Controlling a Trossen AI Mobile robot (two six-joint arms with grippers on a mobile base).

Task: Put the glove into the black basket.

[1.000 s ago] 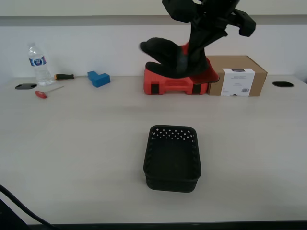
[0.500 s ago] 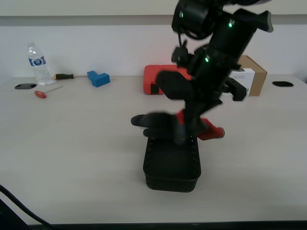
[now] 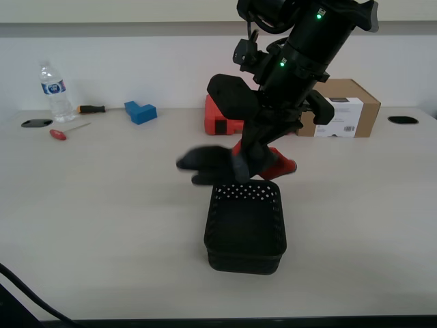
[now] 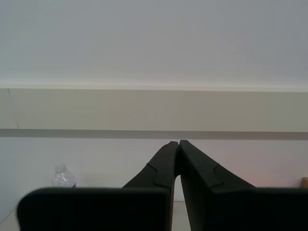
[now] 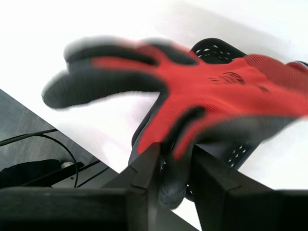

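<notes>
Swinging w/ me since half a sec ago, the glove (image 3: 229,162) has lifted a bit and now hangs over the far rim of the black basket (image 3: 244,229), not inside yet. My first gripper (image 5: 173,166) is clamped shut on one dark glove finger; the rest flops free and blurry, fingers trailing out past the basket's rim toward the exterior view's left, cuff toward the right. My second gripper (image 4: 176,163) is up high, jaws pressed together, nothing in them.

To do this well, I reckon: bring the pinch point over the basket's middle, drop lower so the loose fingers fold inside the walls, then let go. Releasing here risks draping it on the rim.

Room's fine: bare table round the basket, red case (image 3: 222,117) and cardboard box (image 3: 345,109) well behind.
</notes>
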